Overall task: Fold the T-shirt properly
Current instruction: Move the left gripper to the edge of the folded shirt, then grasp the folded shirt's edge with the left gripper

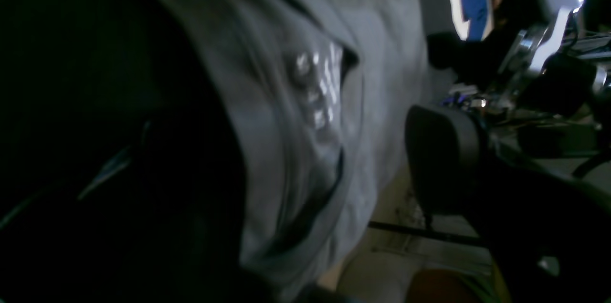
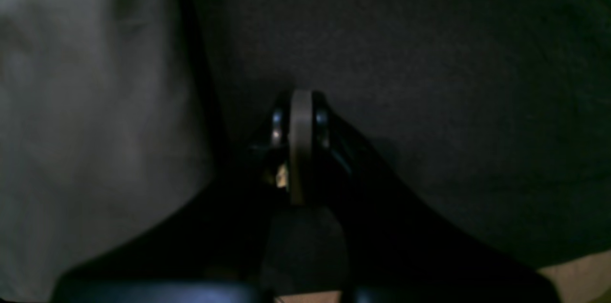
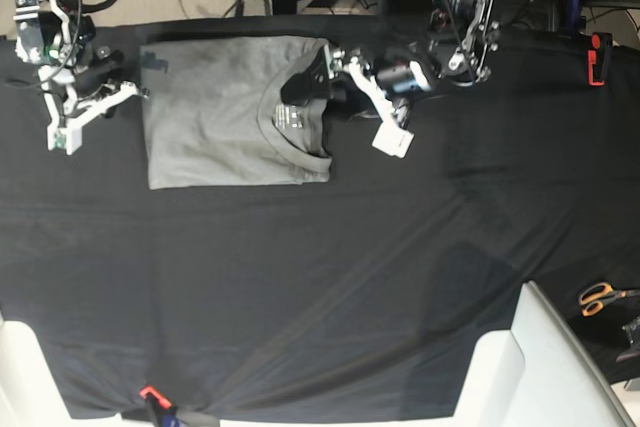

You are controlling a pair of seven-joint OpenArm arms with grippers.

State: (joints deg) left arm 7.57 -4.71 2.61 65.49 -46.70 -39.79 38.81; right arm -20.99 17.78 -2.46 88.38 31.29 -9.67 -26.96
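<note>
On the black cloth (image 3: pixel 300 277) lies one T-shirt (image 3: pixel 215 117); left fingers (image 1: pixel 444 164) wide, right fingers (image 2: pixel 300 117) pressed together.

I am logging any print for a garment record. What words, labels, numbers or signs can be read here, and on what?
White printed label inside the neck of the T-shirt: marks show, but too blurred to read in the left wrist view and too small in the base view.
Nothing else carries readable text.
</note>
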